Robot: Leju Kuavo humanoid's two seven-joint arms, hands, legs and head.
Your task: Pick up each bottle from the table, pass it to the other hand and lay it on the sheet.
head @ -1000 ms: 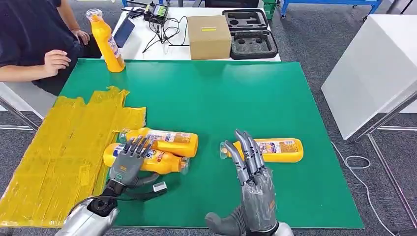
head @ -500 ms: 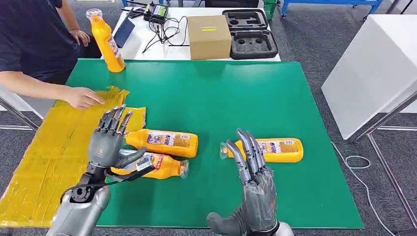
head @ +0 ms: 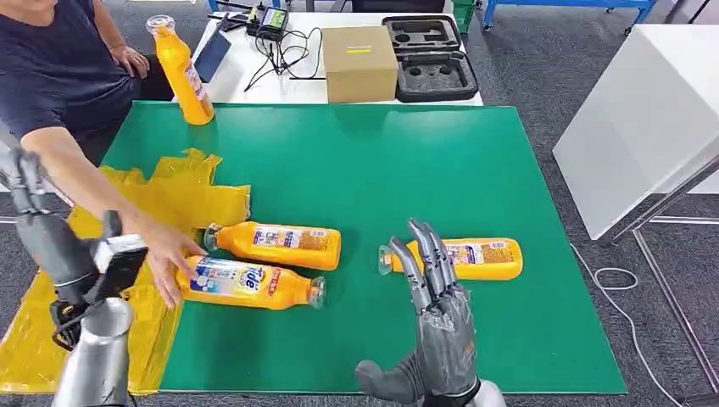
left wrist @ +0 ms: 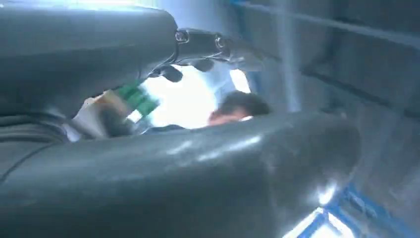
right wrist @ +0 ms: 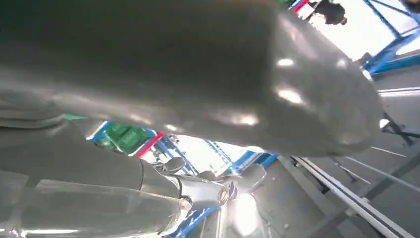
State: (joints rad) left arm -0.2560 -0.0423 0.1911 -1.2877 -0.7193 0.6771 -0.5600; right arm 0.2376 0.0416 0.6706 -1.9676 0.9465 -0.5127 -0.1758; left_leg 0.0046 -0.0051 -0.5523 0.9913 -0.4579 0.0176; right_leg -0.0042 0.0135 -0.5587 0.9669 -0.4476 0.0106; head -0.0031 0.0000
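Hands sit apart in the lower frame in the head view. At the far left edge the left hand (head: 47,242) is raised off the surface, fingers apart and holding nothing, above the crumpled yellow sheet (head: 174,199) that covers the left margin of the green surface (head: 407,161). A person's hand (head: 167,254) reaches from the upper left and touches the base of the nearer bottle (head: 250,282), which lies on its side at the sheet's right edge. Just behind it a second bottle (head: 275,244) lies parallel, its cap near the sheet's edge. An upright bottle (head: 182,72) stands at the surface's upper left corner. Right of centre, open green separates these from the right hand (head: 428,284), fingers extended, empty, just in front of a third lying bottle (head: 475,259). Beyond it, bare green runs to the right edge.
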